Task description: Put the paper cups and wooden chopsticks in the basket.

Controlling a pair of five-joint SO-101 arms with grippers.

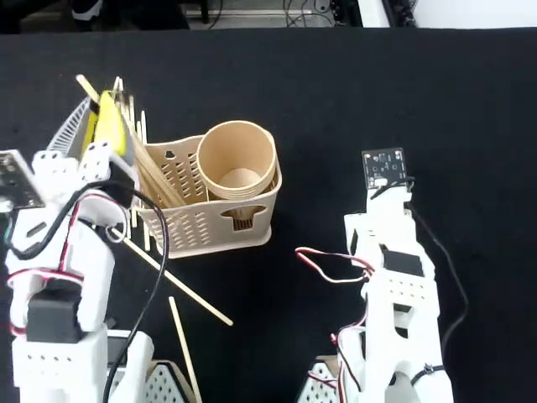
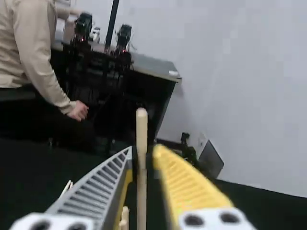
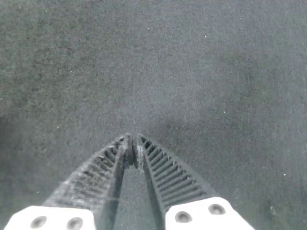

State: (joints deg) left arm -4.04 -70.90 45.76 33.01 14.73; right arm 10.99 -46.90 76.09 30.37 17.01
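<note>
The left arm's fingers (image 2: 162, 157), one grey and one yellow, are clenched on a wooden chopstick (image 2: 141, 139). It stands straight up between them and its rounded end rises above their tips. In the high view these fingers (image 1: 104, 126) are raised at the outer end of the basket (image 1: 210, 227), and the held stick (image 1: 86, 87) points away beyond them. Just beside the fingers, more chopsticks (image 1: 155, 180) lean in the near end of the basket, with their upper ends close to the yellow finger.

Further from these fingers, in the other end of the same basket, the paper cups (image 1: 239, 164) stand upright, one inside the other, with the mouth open to above. Behind the fingers, toward the base of the left arm, two loose chopsticks lie flat on the black worktop (image 1: 336, 101). The long one (image 1: 180, 284) runs slantwise from under the arm, and the shorter one (image 1: 185, 344) lies near it, closer to the base.

The right arm's fingers (image 3: 132, 149) are pressed together at the tips with nothing between them, over bare worktop. The right arm (image 1: 394, 277) is well apart from the basket.
</note>
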